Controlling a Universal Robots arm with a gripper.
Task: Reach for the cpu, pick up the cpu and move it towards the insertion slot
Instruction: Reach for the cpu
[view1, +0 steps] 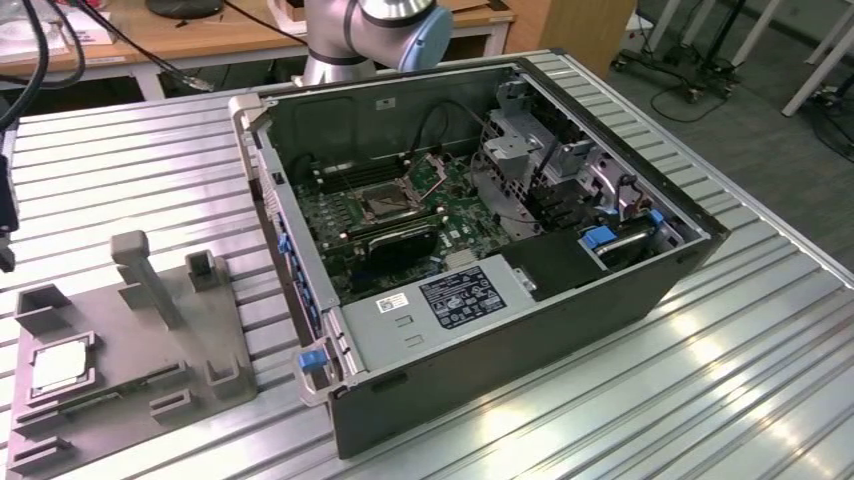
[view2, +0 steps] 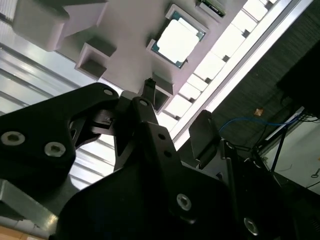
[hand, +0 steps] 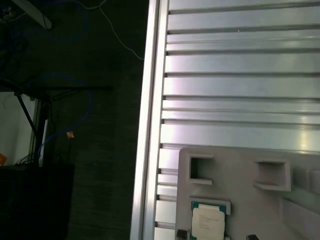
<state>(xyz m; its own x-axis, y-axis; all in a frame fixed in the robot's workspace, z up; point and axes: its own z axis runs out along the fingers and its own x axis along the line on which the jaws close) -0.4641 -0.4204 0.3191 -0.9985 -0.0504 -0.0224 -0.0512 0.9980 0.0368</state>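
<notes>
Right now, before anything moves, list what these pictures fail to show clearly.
1. The insertion slot, exterior view: too small to tell whether its frame is latched or open.
2. The cpu, exterior view: glare washes out its face, so how it sits in the fixture plate is unclear.
3. The fixture plate, second wrist view: the gripper body covers much of it.
4. The arm, exterior view: cut off by the picture's edge.

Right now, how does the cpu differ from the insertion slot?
The cpu is pale and silvery; the insertion slot is dark with a metal frame. The cpu lies on the grey fixture plate outside the computer case; the insertion slot sits inside it. Both are square.
</notes>
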